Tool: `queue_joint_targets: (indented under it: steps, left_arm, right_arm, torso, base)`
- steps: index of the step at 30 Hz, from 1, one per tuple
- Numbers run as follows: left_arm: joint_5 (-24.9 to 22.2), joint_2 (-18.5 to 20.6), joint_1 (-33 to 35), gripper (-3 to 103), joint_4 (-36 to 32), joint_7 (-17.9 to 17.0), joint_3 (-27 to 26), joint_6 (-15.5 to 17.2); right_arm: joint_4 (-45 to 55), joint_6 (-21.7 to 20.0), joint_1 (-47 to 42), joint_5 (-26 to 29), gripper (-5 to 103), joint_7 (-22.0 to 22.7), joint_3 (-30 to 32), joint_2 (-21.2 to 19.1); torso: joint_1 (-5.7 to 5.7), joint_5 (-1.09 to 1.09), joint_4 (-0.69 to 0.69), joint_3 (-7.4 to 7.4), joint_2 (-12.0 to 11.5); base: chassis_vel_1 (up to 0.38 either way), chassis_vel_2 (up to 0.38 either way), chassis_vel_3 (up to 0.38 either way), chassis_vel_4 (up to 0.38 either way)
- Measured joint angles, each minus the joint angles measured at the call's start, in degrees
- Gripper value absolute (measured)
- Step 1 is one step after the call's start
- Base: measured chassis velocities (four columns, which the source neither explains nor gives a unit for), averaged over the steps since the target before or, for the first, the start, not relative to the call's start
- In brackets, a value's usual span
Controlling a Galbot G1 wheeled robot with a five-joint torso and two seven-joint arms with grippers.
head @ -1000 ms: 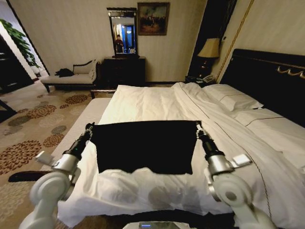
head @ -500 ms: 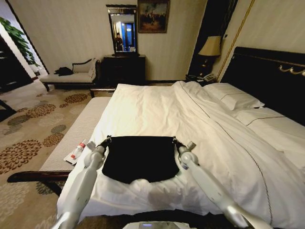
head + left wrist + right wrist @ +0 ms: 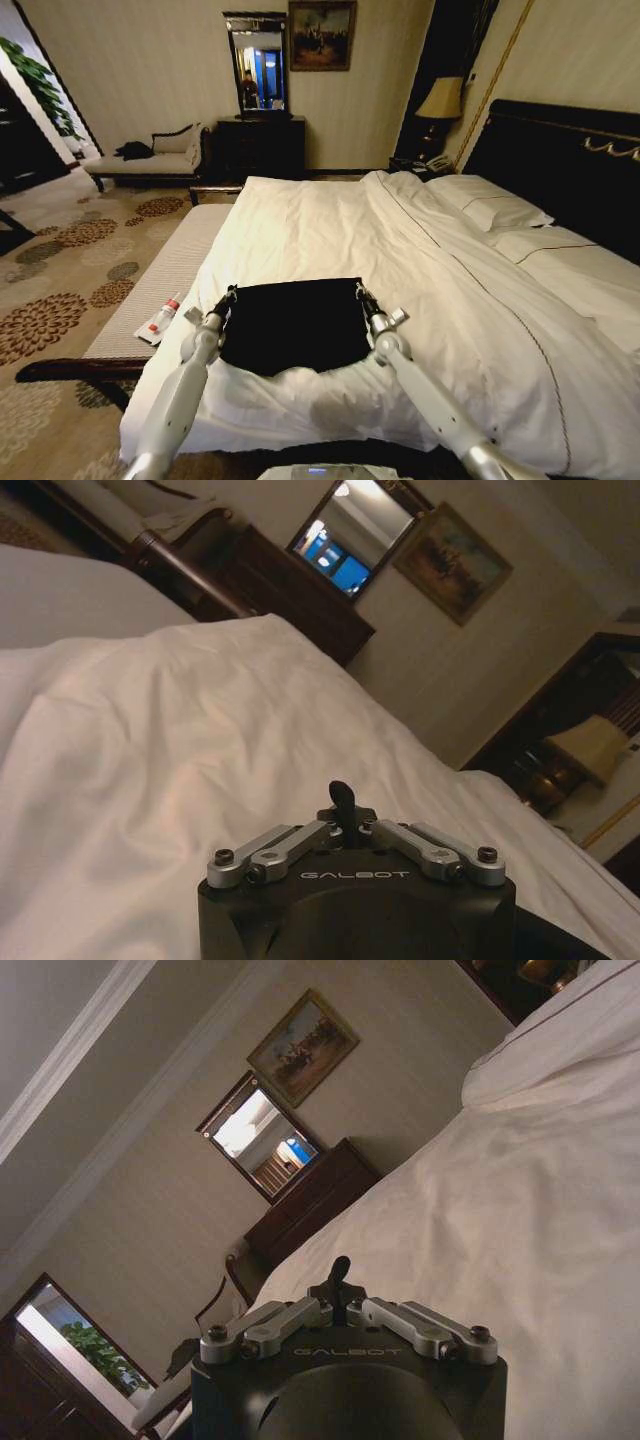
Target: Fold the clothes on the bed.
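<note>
The T-shirt (image 3: 295,325) is held up over the near side of the bed (image 3: 330,225). Left gripper (image 3: 229,294) pinches its corner at 10 o'clock; right gripper (image 3: 359,291) pinches its corner at 2 o'clock, jaws fully closed.

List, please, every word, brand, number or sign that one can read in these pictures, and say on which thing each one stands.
"GALBOT": on the black body of the left gripper, left wrist view.
"GALBOT": on the black body of the right gripper, right wrist view.
The black T-shirt over the bed: no lettering visible on the side in view.
The small red and white tube on the bench: print too small to read.
</note>
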Motion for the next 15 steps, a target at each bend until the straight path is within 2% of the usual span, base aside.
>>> queue_joint_targets:
  steps: [6,15]
  left_arm:
    - [0.01,1.1,7.21,2,-6.61,0.85,-1.96,-0.57]
    - [1.78,1.92,14.44,2,-9.31,1.16,-3.03,-0.89]
  right_arm:
    - [7.08,0.6,-8.11,-0.87,1,1.25,2.77,-1.05]
    - [11.58,1.37,-18.59,-4.5,1,3.08,5.32,-0.33]
  torso:
    - [0.01,0.0,0.0,0.0,0.0]
    - [0.0,0.0,0.0,0.0,0.01]
  base:
    - [0.0,0.0,0.0,0.0]
    - [0.0,0.0,0.0,0.0]
